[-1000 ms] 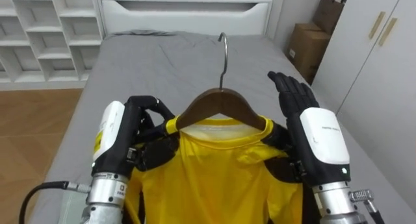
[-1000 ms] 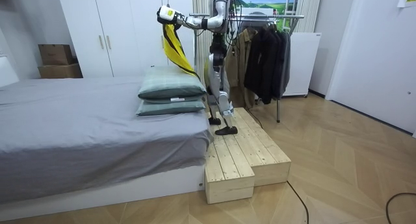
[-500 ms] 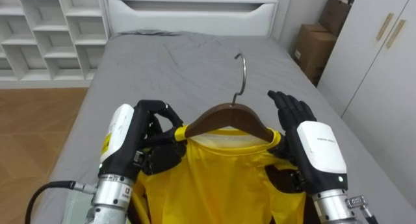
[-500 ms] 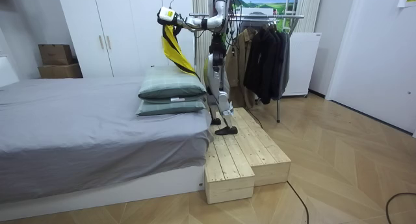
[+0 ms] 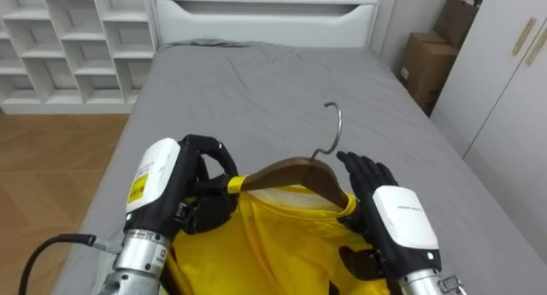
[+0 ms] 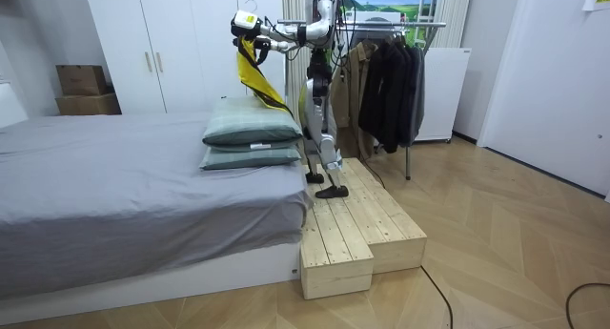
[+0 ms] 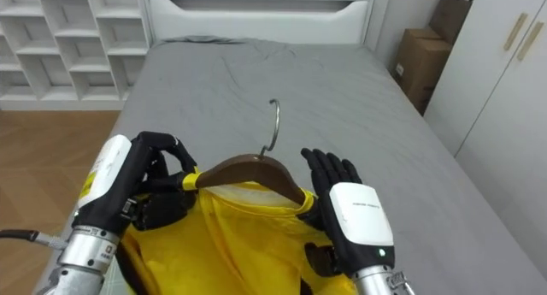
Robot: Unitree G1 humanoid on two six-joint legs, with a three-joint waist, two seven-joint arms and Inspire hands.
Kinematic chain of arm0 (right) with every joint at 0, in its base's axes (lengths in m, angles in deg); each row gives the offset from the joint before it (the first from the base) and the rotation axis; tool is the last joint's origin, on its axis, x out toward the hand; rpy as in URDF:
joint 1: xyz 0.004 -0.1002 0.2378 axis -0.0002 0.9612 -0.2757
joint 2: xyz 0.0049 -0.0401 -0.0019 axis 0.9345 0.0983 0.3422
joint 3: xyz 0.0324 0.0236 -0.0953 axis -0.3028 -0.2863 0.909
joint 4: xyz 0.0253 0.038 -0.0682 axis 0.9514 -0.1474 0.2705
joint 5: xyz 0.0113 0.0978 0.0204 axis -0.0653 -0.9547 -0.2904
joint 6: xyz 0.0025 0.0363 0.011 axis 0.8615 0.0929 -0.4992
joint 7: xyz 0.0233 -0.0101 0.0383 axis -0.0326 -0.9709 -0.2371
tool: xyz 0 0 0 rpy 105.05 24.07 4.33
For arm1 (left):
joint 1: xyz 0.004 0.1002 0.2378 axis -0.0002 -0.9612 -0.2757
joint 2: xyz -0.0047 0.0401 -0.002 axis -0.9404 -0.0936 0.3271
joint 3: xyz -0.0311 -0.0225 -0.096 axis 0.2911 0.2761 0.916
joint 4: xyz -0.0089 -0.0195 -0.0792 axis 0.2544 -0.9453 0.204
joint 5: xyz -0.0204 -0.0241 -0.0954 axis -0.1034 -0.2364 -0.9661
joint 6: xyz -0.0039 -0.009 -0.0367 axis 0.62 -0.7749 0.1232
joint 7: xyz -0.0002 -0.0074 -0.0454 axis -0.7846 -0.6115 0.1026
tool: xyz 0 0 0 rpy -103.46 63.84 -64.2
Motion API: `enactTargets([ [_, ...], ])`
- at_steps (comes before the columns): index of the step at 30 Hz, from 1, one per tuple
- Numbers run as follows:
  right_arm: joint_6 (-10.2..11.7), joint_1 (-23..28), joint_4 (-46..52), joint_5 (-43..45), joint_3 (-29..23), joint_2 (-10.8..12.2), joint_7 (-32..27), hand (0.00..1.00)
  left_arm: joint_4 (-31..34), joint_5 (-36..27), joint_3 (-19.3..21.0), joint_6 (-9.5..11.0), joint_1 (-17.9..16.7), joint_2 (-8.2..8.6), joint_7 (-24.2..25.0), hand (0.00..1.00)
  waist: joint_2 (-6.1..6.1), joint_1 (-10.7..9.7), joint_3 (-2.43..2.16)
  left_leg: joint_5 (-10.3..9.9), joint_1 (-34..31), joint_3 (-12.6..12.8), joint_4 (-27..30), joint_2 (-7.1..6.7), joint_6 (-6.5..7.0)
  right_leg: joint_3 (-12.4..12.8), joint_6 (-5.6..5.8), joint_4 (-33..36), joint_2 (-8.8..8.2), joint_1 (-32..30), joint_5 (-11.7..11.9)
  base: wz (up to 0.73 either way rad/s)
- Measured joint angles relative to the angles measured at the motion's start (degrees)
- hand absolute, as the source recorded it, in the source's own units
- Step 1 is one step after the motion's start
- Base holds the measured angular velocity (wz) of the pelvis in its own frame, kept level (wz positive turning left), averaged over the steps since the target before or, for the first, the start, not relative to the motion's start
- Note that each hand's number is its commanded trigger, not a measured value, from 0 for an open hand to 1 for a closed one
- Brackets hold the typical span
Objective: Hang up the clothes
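left hand [image 5: 198,177] grips the hanger [image 5: 291,169] at its left end; right hand [image 5: 389,218], fingers straight, braces the right end. keep hook [image 5: 332,128] upright, shirt [image 5: 256,244] level.

Left robot hand [image 5: 198,168] curled (seemingly gripping); right robot hand [image 5: 386,208] fingers straight.

Yellow garment [image 7: 229,237], perhaps shirt, on wooden hanger [image 7: 248,169]

Grey bed [image 5: 256,90]: beneath and beyond both hands. White cubby shelving [image 5: 73,38]: beyond the left hand [image 5: 203,171]. Cardboard boxes [image 5: 434,60] and white wardrobe [image 5: 513,98]: beyond the right hand [image 5: 380,201].
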Motion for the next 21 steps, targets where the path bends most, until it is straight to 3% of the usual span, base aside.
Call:
enactTargets([
  [16,0.01,0.00,-1.79,0.06,-0.07,0.01,-0.08,0.00,0.01,0.27,0.09,-0.41,0.00,-0.01,1.04,1.00,0.16,-0.31,-0.12,0.00,0.34,-0.06,-0.09,0.02,0.00,0.03,0.00,0.08,0.00,0.16,0.00,0.00],
  [17,0.01,0.00,-1.79,0.06,-0.08,0.00,-0.06,0.12,0.01,0.27,0.09,-0.41,0.00,-0.01,1.04,1.00,0.13,-0.33,-0.12,0.00,0.35,-0.06,-0.09,0.02,0.00,0.06,0.00,0.08,0.01,0.16,0.00,0.00],
  [19,0.00,0.00,-1.79,0.06,-0.08,0.01,-0.05,0.54,0.01,0.27,0.09,-0.41,0.00,-0.01,1.04,1.00,0.13,-0.35,-0.12,0.00,0.38,-0.05,-0.09,0.02,0.00,0.13,0.00,0.09,0.03,0.15,0.00,0.00],
  [20,0.00,0.00,-1.79,0.06,-0.08,0.00,-0.04,0.64,0.01,0.27,0.09,-0.41,0.00,-0.01,1.04,1.00,0.12,-0.35,-0.11,0.00,0.38,-0.04,-0.09,0.02,0.00,0.17,0.00,0.08,0.05,0.15,0.00,0.00],
  [21,0.00,0.00,-1.79,0.06,-0.08,0.00,-0.03,0.83,0.01,0.27,0.09,-0.41,0.00,-0.01,1.04,1.00,0.12,-0.35,-0.11,0.00,0.38,-0.03,-0.09,0.02,0.00,0.19,0.00,0.08,0.06,0.15,0.00,0.00],
])
